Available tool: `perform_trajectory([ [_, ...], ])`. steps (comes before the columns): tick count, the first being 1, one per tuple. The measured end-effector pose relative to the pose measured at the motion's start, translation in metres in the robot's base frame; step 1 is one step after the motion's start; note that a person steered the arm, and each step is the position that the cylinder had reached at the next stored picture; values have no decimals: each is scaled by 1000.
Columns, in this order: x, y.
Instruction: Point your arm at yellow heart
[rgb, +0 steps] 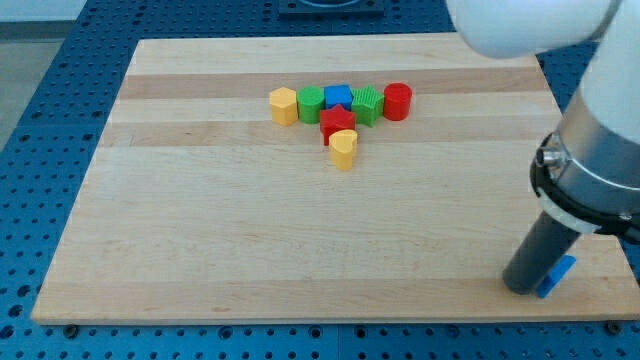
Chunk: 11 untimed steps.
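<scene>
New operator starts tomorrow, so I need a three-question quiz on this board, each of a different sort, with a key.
1. True or false: my tip touches the yellow heart.
2. Which block lies right beside my tip? A) red cylinder B) the blue block at the board's lower right C) yellow hexagon
3. Fill in: directly above the yellow heart in the view sits a ____ block.

Key: 1 false, it is far off at the view's lower right; 2 B; 3 red.

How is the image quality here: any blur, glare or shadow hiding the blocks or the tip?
Camera view: even lighting, soft short shadows; the yellow heart is sharp. The arm housing at the view's top right is overexposed white. My tip is dark, partly hiding a blue block.
</scene>
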<state>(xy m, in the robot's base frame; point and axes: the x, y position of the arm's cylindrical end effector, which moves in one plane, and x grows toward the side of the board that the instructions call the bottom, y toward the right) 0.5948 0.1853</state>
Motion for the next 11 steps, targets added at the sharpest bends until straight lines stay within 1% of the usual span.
perform_trajectory([
  [2,-1,15],
  [3,-10,-4],
  [4,-24,-38],
  [7,-107,-148],
  [9,-144,-205],
  [10,-171,-207],
  [11,-179,-195],
])
